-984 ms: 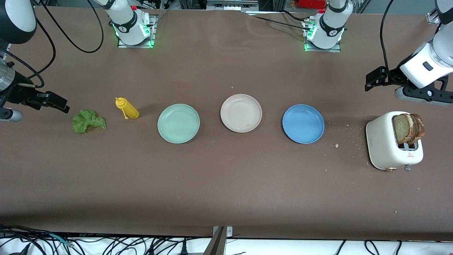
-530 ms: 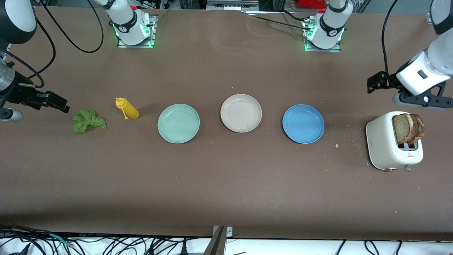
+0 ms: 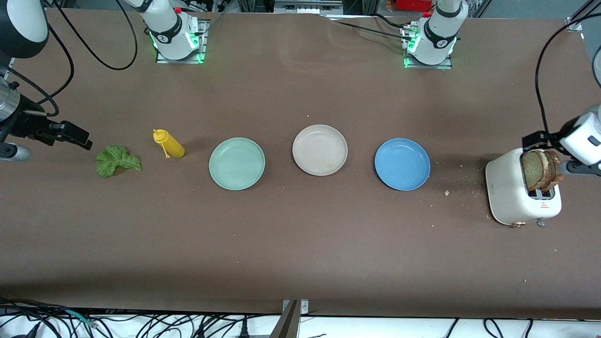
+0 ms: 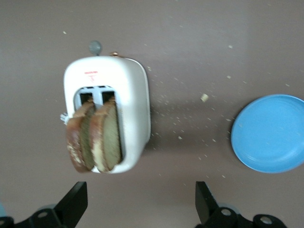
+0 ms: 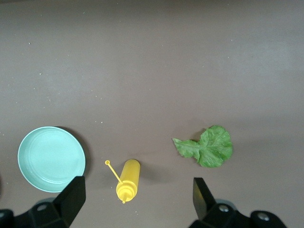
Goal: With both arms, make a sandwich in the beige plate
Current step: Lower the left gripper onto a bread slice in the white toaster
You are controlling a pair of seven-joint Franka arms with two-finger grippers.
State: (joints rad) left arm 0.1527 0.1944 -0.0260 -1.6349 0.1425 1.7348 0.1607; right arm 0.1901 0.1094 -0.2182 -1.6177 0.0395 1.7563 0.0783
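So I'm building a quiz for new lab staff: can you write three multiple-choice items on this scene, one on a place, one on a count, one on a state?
1. Where are the bread slices?
A. on the beige plate
B. in the toaster
C. beside the lettuce leaf

2. How many plates are on the table?
A. two
B. three
C. four

3. What is on the beige plate?
A. no sandwich part
B. lettuce
C. a bottle

Key:
1 B: both slices stand in the slots of the white toaster, with the left hand over them.
2 B: mint-green plate, beige plate, blue plate.
3 A: the lettuce leaf lies on the table near the right hand, beside the yellow squeeze bottle.
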